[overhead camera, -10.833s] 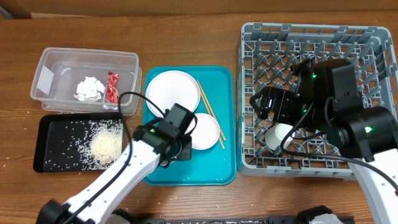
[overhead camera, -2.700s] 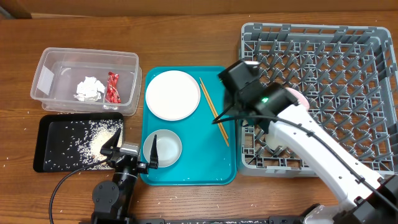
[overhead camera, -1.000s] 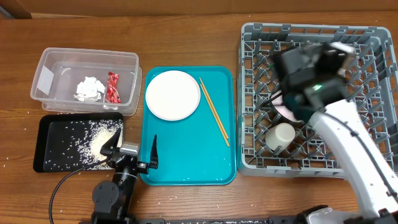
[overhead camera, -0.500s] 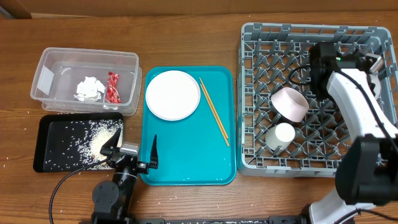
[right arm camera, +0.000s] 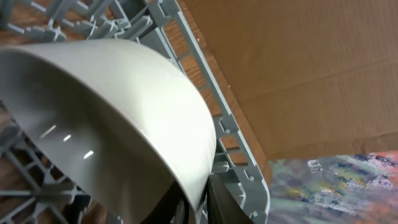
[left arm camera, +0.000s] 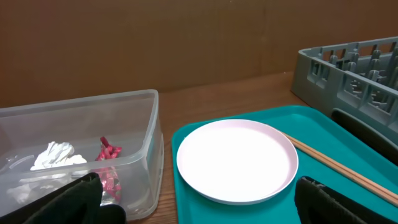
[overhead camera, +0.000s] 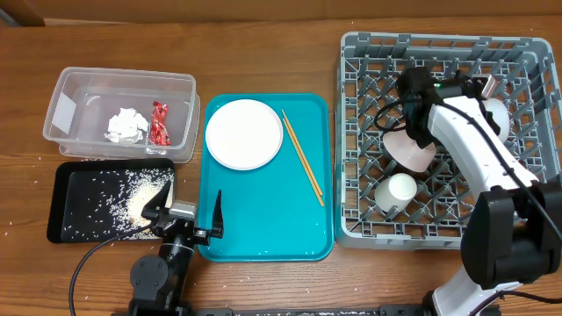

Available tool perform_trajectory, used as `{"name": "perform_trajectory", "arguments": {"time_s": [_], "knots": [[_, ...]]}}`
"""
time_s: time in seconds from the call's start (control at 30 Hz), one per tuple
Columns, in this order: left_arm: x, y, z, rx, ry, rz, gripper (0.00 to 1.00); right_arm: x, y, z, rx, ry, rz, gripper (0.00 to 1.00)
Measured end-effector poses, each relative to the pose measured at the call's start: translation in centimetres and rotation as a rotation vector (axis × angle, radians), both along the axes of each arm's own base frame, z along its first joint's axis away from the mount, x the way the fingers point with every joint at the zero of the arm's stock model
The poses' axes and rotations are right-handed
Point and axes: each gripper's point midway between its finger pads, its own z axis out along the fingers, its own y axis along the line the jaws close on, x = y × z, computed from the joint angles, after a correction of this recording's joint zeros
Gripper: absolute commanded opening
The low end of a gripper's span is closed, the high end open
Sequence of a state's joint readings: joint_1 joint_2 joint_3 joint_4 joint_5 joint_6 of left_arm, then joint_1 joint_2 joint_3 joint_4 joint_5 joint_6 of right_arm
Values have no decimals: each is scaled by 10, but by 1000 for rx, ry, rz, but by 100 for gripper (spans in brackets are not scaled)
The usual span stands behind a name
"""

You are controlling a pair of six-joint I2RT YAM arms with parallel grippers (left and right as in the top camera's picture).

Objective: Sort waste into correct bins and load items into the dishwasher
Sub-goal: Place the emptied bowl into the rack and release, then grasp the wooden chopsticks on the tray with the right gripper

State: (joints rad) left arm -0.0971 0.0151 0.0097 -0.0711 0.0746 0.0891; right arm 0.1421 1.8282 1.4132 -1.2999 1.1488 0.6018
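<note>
My right gripper [overhead camera: 486, 93] is over the right side of the grey dish rack [overhead camera: 351, 175], shut on the rim of a white bowl [overhead camera: 497, 115] that stands on edge. In the right wrist view the bowl [right arm camera: 118, 106] fills the left half of the frame, its rim pinched in the gripper [right arm camera: 202, 202]. A second bowl [overhead camera: 409, 154] and a small white cup [overhead camera: 399, 190] sit in the rack. The white plate [overhead camera: 244, 133] and the chopsticks [overhead camera: 302, 157] lie on the teal tray [overhead camera: 263, 228]. My left gripper [overhead camera: 189, 210] rests open at the tray's front left corner, holding nothing.
The clear tub [overhead camera: 70, 88] at the back left holds a white tissue wad [overhead camera: 126, 124] and a red wrapper [overhead camera: 159, 123]. In front of it, the black tray [overhead camera: 70, 175] holds rice grains [overhead camera: 147, 204]. A cardboard wall stands behind the rack.
The right arm has moved right and down over the rack, and a bowl now shows on edge at the rack's right side in its fingers. The left arm has risen and moved left, and its gripper has opened.
</note>
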Motion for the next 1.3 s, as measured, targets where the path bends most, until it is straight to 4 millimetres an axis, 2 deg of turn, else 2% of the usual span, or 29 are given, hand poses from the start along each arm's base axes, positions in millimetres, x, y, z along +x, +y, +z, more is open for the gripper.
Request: {"name": "perform_trajectory", "arguments": {"time_s": [0.1,0.17,0.23,0.3,0.37,0.47,0.57,0.77,0.87,0.9,0.93,0.97,1.0,1.03,1.1,1.17,1.2,1.3], "knots": [[0,0,0,0,0,0,100,0,4,-1,9,4,9,13],[0,0,0,0,0,0,100,1,12,-2,16,15,31,18],[0,0,0,0,0,0,100,3,22,-3,22,17,58,27],[0,0,0,0,0,0,100,6,41,-7,42,16,102,41],[0,0,0,0,0,0,100,7,56,-10,65,18,136,49],[0,0,0,0,0,0,100,6,81,-17,131,17,179,50],[0,0,0,0,0,0,100,3,87,-16,182,1,182,49],[0,0,0,0,0,0,100,-6,107,-5,399,-79,194,49],[0,0,0,0,0,0,100,4,153,-6,639,-77,339,48],[0,0,0,0,0,0,100,6,176,-9,737,-44,425,45],[0,0,0,0,0,0,100,5,210,-12,870,5,540,45],[0,0,0,0,0,0,100,4,228,-13,944,29,597,44],[0,0,0,0,0,0,100,-1,268,-13,1091,70,716,44],[0,0,0,0,-1,0,100,-5,285,-11,1147,87,770,44],[0,0,0,0,0,0,100,-15,315,-9,1229,127,865,41],[0,0,0,0,0,0,100,-27,338,-17,1262,186,925,37],[0,0,0,0,0,0,100,-34,349,-28,1268,236,943,29],[0,0,0,0,0,0,100,-41,359,-66,1232,342,928,26]]}}
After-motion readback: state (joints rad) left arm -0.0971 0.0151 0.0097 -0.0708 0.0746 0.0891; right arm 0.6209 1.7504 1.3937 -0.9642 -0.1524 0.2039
